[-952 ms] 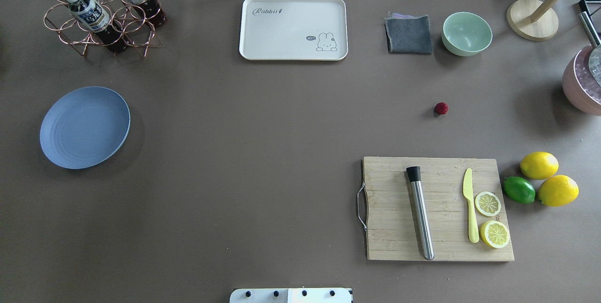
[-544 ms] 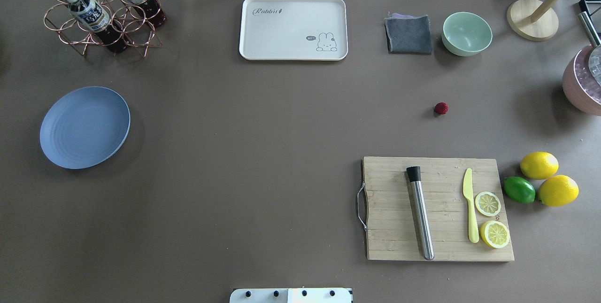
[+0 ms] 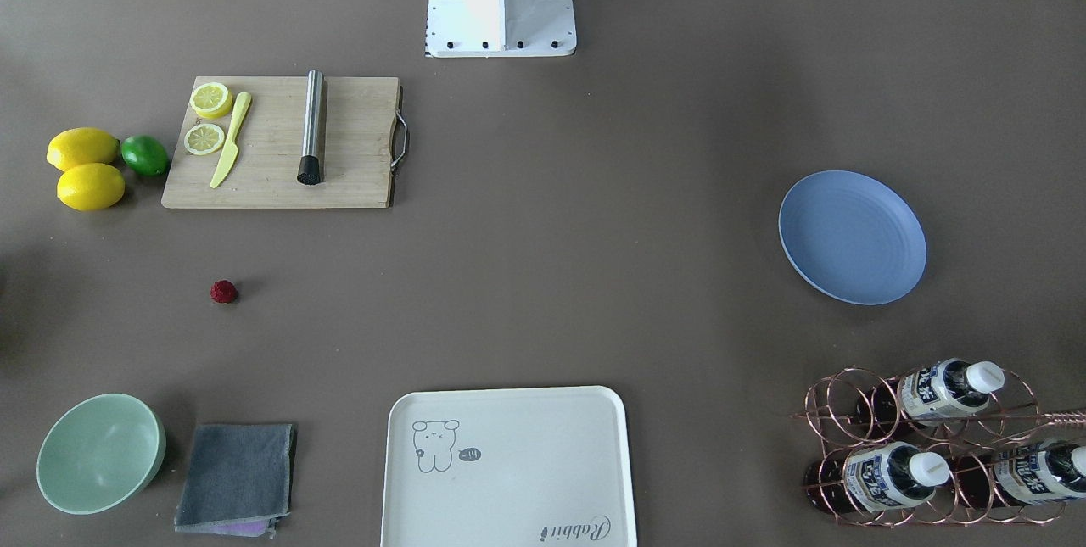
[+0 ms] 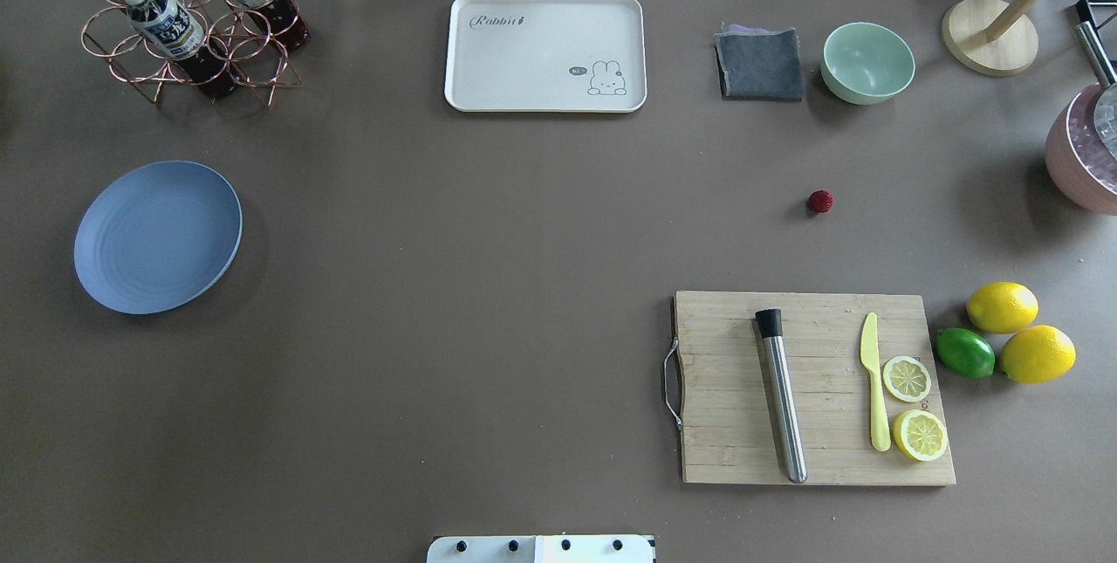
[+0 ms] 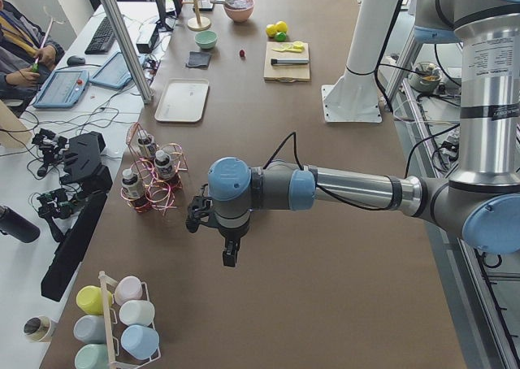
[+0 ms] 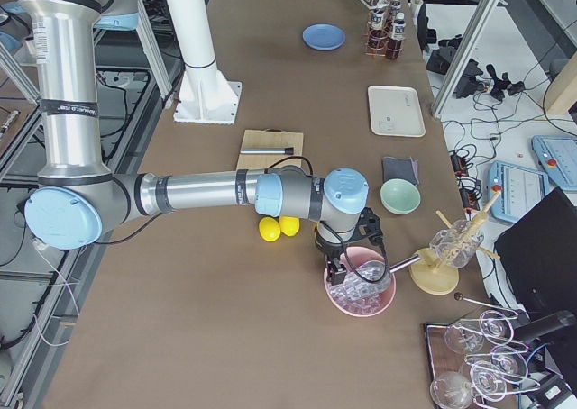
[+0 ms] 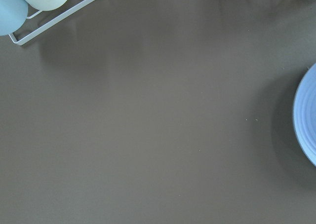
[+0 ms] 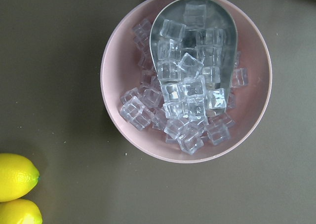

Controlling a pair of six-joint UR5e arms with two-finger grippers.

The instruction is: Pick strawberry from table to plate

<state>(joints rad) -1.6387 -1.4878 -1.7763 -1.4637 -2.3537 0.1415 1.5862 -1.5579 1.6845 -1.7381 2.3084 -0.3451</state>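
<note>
Near strawberry (image 4: 819, 201): cutting board (image 4: 724, 388), grey cloth (image 4: 759, 65), bowl (image 4: 867, 63).

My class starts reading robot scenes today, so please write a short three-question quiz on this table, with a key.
1. True or false: the strawberry already lies on the blue plate.
2. What lies on the wooden cutting board? A) a yellow knife, a metal rod and two lemon halves; B) a banana and a fork; C) a loaf of bread.
3. Fill in: the right wrist view looks down on a pink bowl holding a metal scoop and ____.
Key: 1 false, it lies on the bare table, far from the plate. 2 A. 3 ice cubes.
</note>
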